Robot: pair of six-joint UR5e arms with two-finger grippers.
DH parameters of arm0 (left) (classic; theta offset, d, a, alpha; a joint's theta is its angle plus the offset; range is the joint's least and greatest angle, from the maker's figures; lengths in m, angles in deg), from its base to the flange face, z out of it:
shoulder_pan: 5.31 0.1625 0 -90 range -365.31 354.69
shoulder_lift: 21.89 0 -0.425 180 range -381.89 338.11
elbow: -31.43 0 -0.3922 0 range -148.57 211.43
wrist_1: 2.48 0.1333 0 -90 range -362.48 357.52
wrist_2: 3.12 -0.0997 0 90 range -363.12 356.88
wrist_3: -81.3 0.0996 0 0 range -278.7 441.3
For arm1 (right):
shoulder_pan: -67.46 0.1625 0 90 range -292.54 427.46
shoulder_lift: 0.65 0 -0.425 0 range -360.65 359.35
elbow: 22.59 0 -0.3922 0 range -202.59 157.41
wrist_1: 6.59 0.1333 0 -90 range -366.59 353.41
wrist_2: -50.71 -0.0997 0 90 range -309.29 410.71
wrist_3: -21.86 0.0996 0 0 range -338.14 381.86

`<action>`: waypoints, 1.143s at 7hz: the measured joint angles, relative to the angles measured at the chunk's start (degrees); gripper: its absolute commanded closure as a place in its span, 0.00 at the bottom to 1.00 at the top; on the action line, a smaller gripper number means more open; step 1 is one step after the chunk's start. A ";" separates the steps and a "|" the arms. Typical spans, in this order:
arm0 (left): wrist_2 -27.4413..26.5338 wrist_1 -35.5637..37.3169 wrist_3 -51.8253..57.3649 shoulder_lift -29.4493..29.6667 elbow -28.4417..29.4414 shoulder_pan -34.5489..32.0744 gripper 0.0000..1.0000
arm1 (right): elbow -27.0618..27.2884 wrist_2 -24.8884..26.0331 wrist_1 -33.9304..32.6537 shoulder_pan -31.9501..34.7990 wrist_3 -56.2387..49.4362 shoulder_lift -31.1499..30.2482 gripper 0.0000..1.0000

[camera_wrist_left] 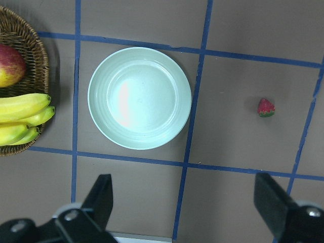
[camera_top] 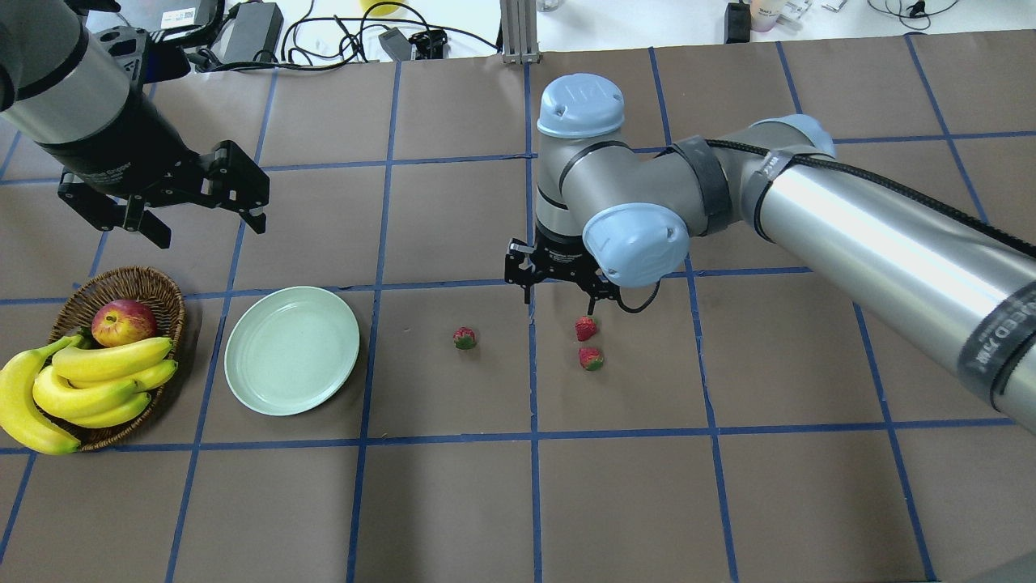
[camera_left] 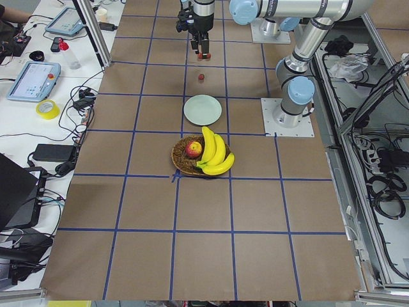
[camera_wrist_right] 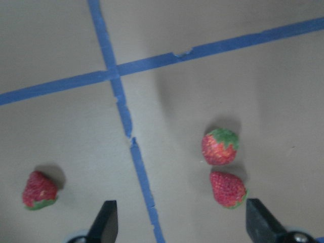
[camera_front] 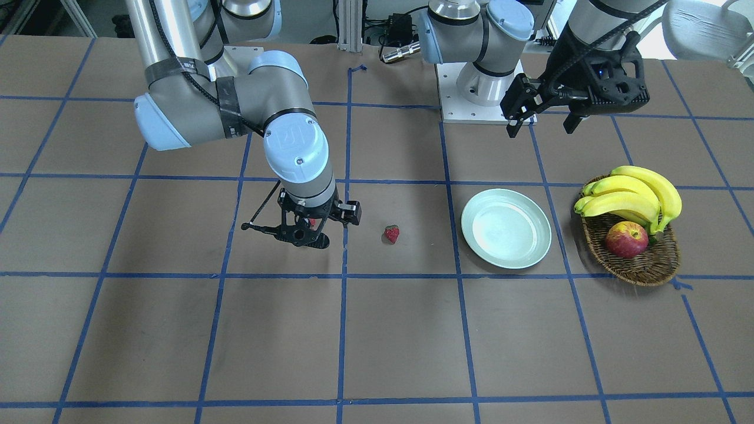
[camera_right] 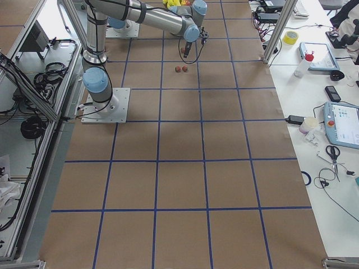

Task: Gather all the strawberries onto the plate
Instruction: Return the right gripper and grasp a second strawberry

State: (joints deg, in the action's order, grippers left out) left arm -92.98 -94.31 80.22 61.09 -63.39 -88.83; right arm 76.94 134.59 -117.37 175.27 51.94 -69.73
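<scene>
Three strawberries lie on the brown table: one alone [camera_top: 464, 338] and a pair close together [camera_top: 586, 328] [camera_top: 591, 358]. The pale mint plate [camera_top: 291, 350] sits to their left with nothing on it. My right gripper [camera_wrist_right: 182, 228] is open and hovers low over the table. The pair [camera_wrist_right: 219, 147] [camera_wrist_right: 228, 189] lies just inside its right finger [camera_wrist_right: 260, 223], and the lone strawberry [camera_wrist_right: 39, 191] lies outside the left finger. My left gripper [camera_top: 206, 231] is open and empty, high behind the plate [camera_wrist_left: 139, 97].
A brown wicker basket [camera_top: 166, 295] with bananas [camera_top: 97, 380] and a red-yellow apple [camera_top: 123, 321] stands left of the plate. Blue tape lines grid the table. Cables and power bricks lie along the far edge [camera_top: 324, 36].
</scene>
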 measured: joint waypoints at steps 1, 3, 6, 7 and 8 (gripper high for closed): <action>0.04 0.26 -0.03 -0.26 -0.04 0.04 0.00 | 2.56 1.13 -2.36 -0.57 -0.12 -0.06 0.13; 0.12 0.64 -0.12 0.01 -0.08 0.02 0.00 | 5.01 1.62 -6.50 -0.88 -0.10 1.34 0.18; 0.28 0.32 -0.03 -0.37 -0.14 0.12 0.00 | 5.47 1.84 -9.61 -0.93 -0.03 4.29 0.58; 0.50 0.52 0.01 -0.29 -0.12 0.12 0.00 | 5.49 1.90 -9.84 -0.93 -0.02 4.51 0.84; 0.57 0.53 0.02 -0.32 -0.13 0.13 0.00 | 5.43 1.95 -9.86 -0.93 -0.02 4.50 0.98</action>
State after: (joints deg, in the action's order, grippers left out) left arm -92.41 -93.78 80.24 60.78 -63.52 -88.69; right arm 82.37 136.54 -127.23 174.34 51.92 -65.23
